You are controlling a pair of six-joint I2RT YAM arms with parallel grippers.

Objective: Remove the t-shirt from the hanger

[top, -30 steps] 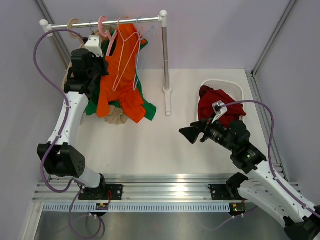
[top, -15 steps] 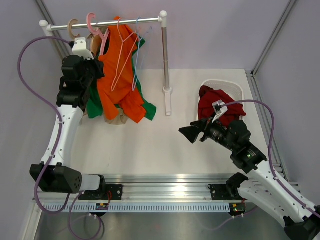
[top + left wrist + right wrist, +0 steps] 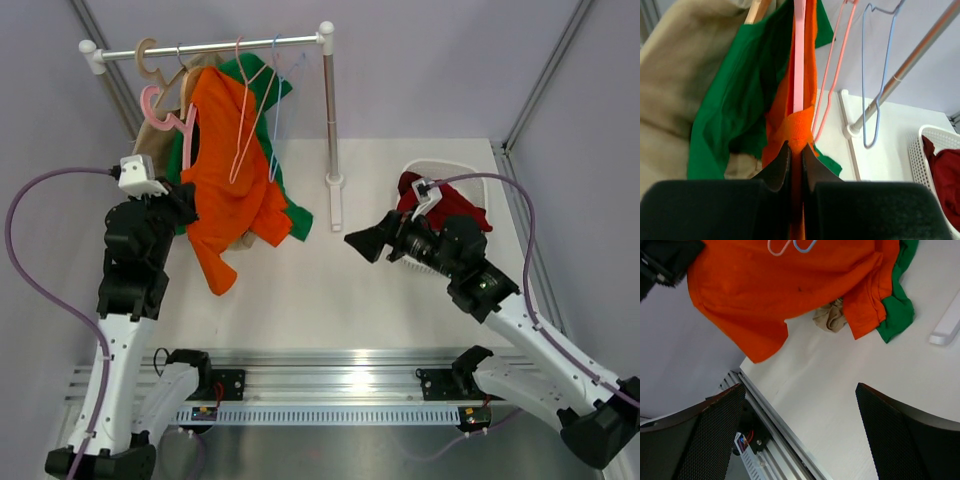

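Over the left of the worktop (image 3: 300, 290) my left gripper (image 3: 796, 152) is clamped on the hanger (image 3: 158, 108) through the t-shirt (image 3: 225, 185), hanging long downward, and my wide-open right gripper (image 3: 352, 243) faces it from the right.

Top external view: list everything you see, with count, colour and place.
t-shirt: one, orange, draped on the hanger, left of the table
hanger: one, thick pink, hook below the rail
green shirt: one, green, behind the t-shirt
beige garment: one, beige, hanging far left
beige hangers: two, beige, rail's left end
wire hangers: two, pink and blue, on the rail
rail: one, silver, at the back
basket: one, white, right side
red garment: one, dark red, in the basket
table: one, white
left pincer: one, black, shut on the t-shirt over the hanger
right pincer: one, black, open, above mid-table
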